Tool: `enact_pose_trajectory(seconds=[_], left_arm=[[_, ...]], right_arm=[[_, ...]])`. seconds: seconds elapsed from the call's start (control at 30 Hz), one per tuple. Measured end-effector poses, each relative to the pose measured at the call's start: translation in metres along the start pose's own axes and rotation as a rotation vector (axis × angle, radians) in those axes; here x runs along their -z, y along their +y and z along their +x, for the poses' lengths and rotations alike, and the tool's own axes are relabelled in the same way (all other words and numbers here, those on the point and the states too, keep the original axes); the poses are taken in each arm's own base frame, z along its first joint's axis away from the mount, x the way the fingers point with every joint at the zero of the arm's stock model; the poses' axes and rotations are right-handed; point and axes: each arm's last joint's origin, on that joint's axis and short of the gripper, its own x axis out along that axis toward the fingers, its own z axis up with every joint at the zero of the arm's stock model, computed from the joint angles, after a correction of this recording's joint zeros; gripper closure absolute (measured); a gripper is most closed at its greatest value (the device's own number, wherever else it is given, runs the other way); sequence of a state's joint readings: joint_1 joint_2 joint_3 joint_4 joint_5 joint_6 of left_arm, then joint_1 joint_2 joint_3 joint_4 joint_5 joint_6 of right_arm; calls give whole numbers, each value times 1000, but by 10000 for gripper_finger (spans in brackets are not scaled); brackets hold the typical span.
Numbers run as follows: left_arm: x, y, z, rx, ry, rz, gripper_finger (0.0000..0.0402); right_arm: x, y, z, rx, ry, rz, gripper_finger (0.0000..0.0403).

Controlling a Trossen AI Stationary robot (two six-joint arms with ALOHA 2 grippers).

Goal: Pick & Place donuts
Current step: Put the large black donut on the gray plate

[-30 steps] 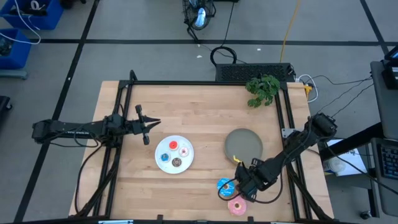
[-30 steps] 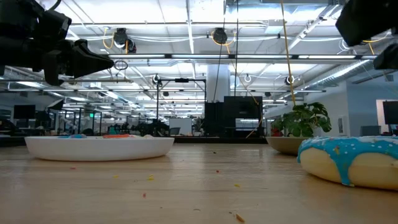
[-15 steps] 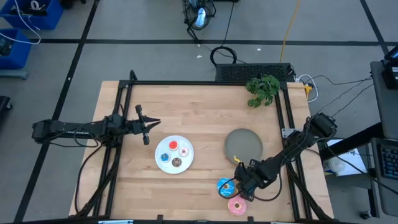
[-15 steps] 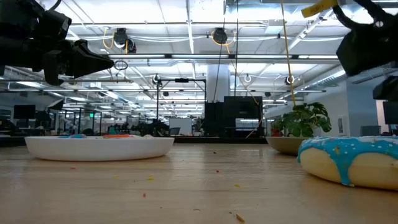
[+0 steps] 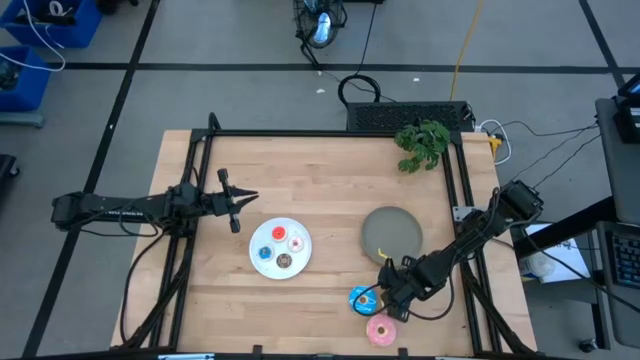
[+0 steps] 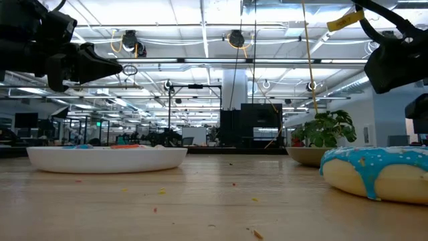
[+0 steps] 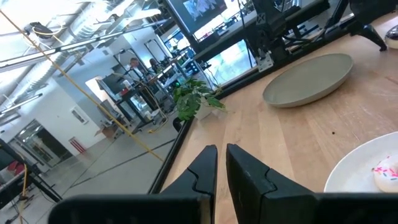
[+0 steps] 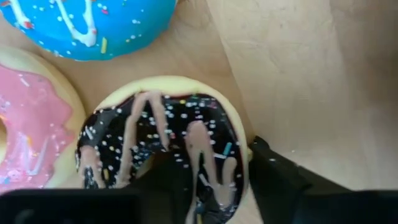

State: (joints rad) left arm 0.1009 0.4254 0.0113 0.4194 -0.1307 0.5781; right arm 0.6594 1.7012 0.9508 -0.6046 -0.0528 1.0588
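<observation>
My right gripper (image 5: 388, 296) is closing on the brown sprinkled donut (image 8: 165, 146), near the table's near right corner. The larger blue donut (image 5: 362, 298) and the pink donut (image 5: 380, 330) lie flat on the wood beside it. The gripper hides the brown donut in the high view. Four tiny donuts lie on the white plate (image 5: 262, 262): red, blue, pink-white and brown. My left gripper (image 5: 243, 199) is shut and waits in the air at the left, beyond the white plate. My right gripper is taking hold of the brown sprinkled donut by one side of its ring (image 8: 214, 168). One finger (image 8: 168, 180) is in the hole and the other (image 8: 273, 180) is outside the rim. The fingers point down from above. The donut lies flat, iced side up, over the edge of the pink donut (image 8: 25, 137).
The grey plate (image 5: 392, 232) lies just beyond my right gripper toward the far edge. A green plant (image 5: 422, 143) sits at the far right corner. Black frame rails run along the table's left and right sides. Bare wood lies between the two plates.
My right arm has moved down a little, and its gripper is closing on the brown donut.
</observation>
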Motion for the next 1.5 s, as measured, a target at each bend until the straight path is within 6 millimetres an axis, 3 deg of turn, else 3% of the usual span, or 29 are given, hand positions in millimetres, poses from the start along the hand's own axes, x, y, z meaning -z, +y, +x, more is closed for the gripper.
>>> enact_pose_trajectory(seconds=[0.2, 0.3, 0.6, 0.97, 1.17, 1.5], left_arm=[[0, 0, 0, 0, 1, 1, 360], [0, 0, 0, 0, 0, 1, 360], [0, 0, 0, -1, 0, 2, 360], [0, 0, 0, -1, 0, 2, 360], [0, 0, 0, 1, 3, 0, 360], [0, 0, 0, 2, 4, 1, 360]], right_arm=[[-1, 0, -8, -25, -15, -26, 367], [-2, -5, -20, -41, -27, -17, 391], [-6, -7, -59, -165, -105, -3, 386], [-17, 15, -136, -165, -149, -55, 394], [-13, 9, -150, -93, -82, -5, 394], [-20, 6, -162, -113, -80, 52, 394]])
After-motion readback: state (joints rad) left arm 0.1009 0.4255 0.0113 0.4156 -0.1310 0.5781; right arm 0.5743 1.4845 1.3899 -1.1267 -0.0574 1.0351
